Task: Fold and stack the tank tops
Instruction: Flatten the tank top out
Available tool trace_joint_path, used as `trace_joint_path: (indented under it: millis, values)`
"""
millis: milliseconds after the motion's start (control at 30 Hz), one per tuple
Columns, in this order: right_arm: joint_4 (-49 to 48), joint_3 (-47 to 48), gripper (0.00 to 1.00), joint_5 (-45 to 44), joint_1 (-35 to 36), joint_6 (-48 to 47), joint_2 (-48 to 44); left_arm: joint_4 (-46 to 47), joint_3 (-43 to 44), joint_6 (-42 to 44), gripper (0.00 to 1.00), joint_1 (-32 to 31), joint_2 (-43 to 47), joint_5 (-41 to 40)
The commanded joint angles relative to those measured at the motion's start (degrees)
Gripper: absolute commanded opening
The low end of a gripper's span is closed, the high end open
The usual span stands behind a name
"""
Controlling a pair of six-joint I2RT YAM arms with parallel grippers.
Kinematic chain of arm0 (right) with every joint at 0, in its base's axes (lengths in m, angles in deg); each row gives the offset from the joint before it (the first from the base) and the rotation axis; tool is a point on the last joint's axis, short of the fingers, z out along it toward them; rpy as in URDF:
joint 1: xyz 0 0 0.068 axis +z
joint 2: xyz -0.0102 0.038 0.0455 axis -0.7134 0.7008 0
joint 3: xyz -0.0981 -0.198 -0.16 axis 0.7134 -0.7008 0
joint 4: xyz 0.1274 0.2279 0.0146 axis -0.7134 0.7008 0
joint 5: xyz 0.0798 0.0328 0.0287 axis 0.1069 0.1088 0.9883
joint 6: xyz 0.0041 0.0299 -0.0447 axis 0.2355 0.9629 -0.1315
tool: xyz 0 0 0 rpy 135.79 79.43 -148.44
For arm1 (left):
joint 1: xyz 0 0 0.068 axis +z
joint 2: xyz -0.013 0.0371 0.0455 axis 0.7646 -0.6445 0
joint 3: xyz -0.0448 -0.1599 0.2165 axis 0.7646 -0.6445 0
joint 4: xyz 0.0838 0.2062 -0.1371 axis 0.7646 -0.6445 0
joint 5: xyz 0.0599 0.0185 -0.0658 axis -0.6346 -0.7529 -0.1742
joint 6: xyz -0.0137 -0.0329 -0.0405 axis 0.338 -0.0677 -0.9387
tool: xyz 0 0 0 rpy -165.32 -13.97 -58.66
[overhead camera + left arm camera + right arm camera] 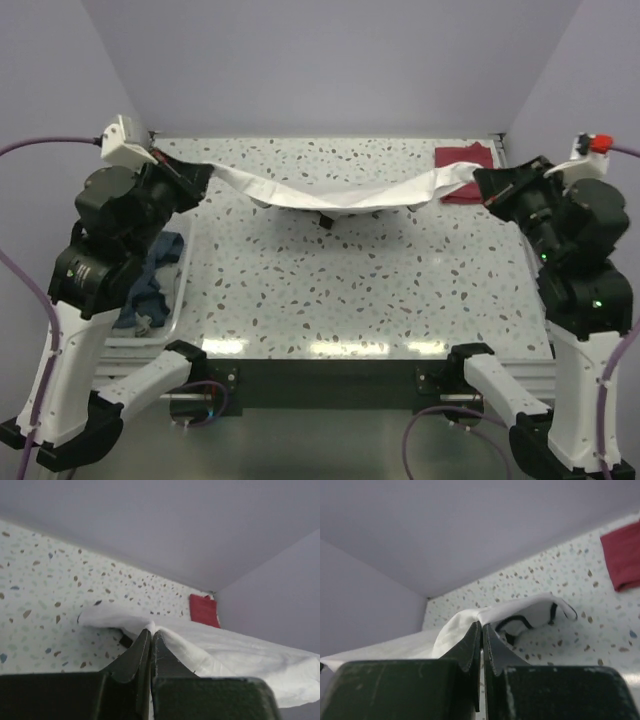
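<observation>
L fingers (pixel 141 652): clenched on left end of white top (pixel 340 195).
R fingers (pixel 472 645): clenched on its right end.
white top: stretched betw. both arms, middle sags over far part of table (pixel 350 290).
red top (pixel 466 160): folded, lies in far right corner of table.

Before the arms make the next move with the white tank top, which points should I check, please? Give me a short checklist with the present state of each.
1. Left gripper shut on the white tank top: ok.
2. Right gripper shut on its other end: ok.
3. Top taut between the two grippers: not ok, it sags in the middle.
4. Sagging middle lifted off the table: cannot tell.
5. Dark red tank top lying folded at the far right corner: ok.
</observation>
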Motion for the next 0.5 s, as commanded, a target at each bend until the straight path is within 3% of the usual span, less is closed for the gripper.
trace_joint_path:
  millis: [0, 300, 467]
  values:
    - [1.2, 15.4, 0.00, -1.1, -0.2, -0.5, 2.3, 3.6, 9.8, 2.4, 0.00, -0.2, 0.4, -1.5]
    - [2.0, 49.3, 0.00, -2.2, -0.1, -0.6, 14.7, 9.7, 35.4, 4.0, 0.00, -0.2, -7.5, -1.3]
    - [-3.4, 50.1, 0.00, -4.5, -0.1, -1.2, 16.4, 13.0, 41.0, 4.2, 0.00, -0.2, -12.7, -1.8]
